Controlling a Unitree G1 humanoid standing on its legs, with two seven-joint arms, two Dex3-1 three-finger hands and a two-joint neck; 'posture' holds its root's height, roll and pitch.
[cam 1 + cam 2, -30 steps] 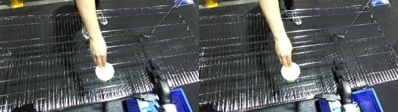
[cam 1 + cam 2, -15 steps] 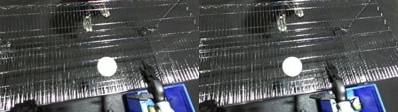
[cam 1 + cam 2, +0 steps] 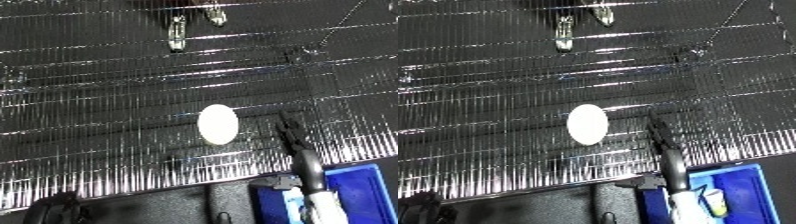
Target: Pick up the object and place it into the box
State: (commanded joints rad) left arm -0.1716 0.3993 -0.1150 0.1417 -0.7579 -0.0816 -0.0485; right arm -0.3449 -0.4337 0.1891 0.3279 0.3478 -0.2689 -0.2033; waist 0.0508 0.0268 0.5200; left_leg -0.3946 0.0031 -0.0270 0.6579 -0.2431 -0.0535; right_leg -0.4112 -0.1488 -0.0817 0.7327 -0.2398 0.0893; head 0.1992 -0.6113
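Reaching beside the white object (image 3: pixel 218 124) — right hand (image 3: pixel 286 127) fingers straight, touching nothing.

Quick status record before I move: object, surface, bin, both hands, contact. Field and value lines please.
object: white oval object, lying alone on the wire surface
surface: dark wire rack, glinting bars
bin: blue bin, at lower right edge, only partly in view
right hand: right hand, dark fingers straight, just right of the object
left hand: only partly in view, at lower left edge
contact: none visible; a narrow gap shows between hand and object
task state: object not yet picked up, still outside the bin
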